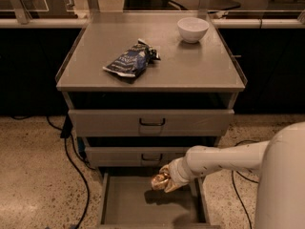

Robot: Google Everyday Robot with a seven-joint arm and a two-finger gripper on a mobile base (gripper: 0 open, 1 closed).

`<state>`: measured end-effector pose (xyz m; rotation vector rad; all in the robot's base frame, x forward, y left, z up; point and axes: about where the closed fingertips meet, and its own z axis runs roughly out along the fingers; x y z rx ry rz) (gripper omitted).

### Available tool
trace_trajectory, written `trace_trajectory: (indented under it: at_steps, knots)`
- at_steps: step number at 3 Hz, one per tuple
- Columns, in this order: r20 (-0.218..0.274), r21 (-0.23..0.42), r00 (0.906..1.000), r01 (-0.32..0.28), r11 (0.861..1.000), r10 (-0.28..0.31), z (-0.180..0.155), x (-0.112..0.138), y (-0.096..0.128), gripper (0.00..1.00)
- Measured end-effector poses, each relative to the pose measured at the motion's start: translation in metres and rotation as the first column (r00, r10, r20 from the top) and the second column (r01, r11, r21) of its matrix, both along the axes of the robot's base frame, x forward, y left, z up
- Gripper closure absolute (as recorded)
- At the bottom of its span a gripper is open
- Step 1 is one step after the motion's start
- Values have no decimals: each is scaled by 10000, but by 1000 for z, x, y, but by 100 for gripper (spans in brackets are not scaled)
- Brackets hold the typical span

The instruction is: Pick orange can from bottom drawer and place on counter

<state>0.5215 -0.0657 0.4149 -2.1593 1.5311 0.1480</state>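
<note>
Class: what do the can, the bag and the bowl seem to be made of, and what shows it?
The orange can, held in the gripper over the bottom drawer: likely metal, by its shiny copper glints. The bag on the counter: foil or plastic film, creased and glossy. The bowl: smooth white, perhaps ceramic or plastic.

Speckled floor [33, 175], black cables [76, 168] at left; dark panels [28, 70] behind; glass partition [33, 1] above. My gripper [165, 182], low centre, clasps the orange can [157, 180].
</note>
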Motion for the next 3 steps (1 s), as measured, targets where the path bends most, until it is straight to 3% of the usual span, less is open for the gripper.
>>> trace_trajectory:
  at_steps: [1,2,3]
  knots:
    - [1125,49,9922,-552,9985,543,84,14,4,100]
    - [1199,77,9906,-667,9977,653,94,17,5,100]
    - [1748,27,9793,-1039,9946,1018,141,26,2,100]
